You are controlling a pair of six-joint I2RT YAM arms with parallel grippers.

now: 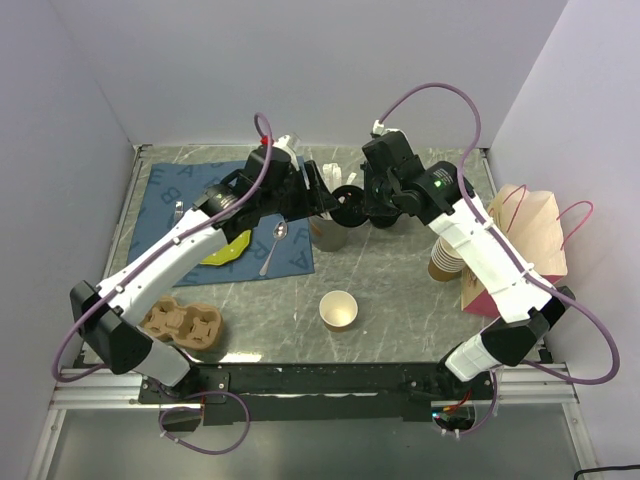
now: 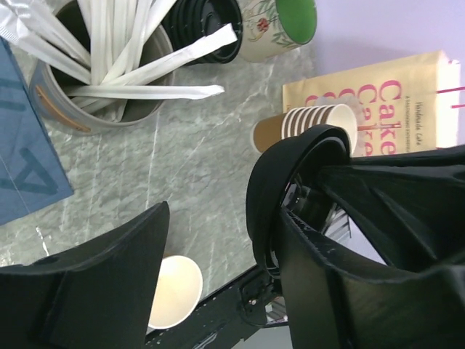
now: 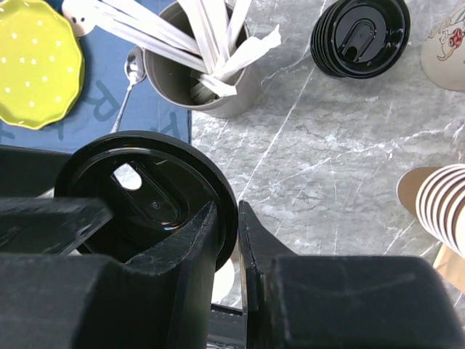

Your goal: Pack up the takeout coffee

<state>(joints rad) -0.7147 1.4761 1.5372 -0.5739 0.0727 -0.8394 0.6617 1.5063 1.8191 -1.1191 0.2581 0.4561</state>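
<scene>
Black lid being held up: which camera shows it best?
Right wrist: the black lid shows nearly face-on, with its sip hole visible. Left wrist shows it edge-on only; top external shows only a small dark disc.

Your left arm (image 1: 170, 250) and right arm (image 1: 490, 260) both reach far, wrists meeting mid-table. Left gripper (image 2: 218, 218): jaws spread wide. Right gripper (image 3: 236, 211): jaws pinching a lid (image 3: 145, 196) by its rim.

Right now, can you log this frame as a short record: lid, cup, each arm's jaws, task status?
lid: black, held in the air
right gripper: jaws shut on lid rim
left gripper: jaws open, lid by one of them
cup: upright on table, lidless
status: lid not yet on cup
</scene>
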